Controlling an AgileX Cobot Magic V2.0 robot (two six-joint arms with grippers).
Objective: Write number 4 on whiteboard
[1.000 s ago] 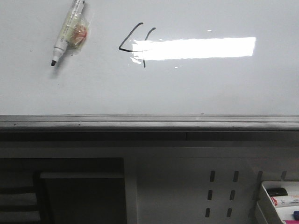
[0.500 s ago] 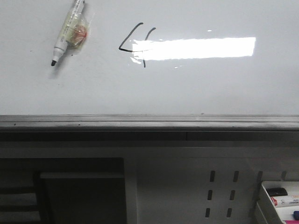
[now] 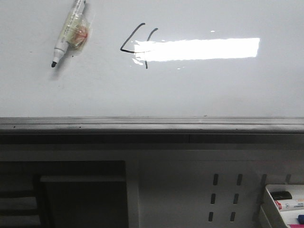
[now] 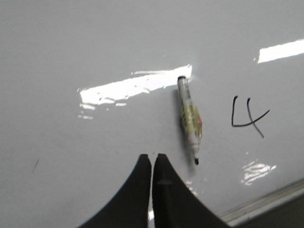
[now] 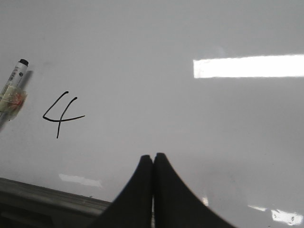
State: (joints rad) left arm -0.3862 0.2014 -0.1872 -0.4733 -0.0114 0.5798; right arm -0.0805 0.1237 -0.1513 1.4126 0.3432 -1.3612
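Note:
The whiteboard [image 3: 199, 90] fills the upper front view, with a bright reflection across it. A thin black slanted number 4 [image 3: 137, 45] is drawn on it; it also shows in the left wrist view [image 4: 248, 116] and the right wrist view [image 5: 61, 113]. A clear-bodied marker [image 3: 69, 32] with its black tip bare lies on the board left of the 4, also in the left wrist view [image 4: 190, 118] and at the edge of the right wrist view [image 5: 12, 92]. My left gripper [image 4: 152, 156] is shut and empty above the board near the marker's tip. My right gripper [image 5: 152, 156] is shut and empty, right of the 4.
The board's grey metal edge rail [image 3: 152, 124] runs along its near side. Below it is a grey perforated panel [image 3: 223, 197]. A white tray [image 3: 285, 204] with markers sits at the lower right.

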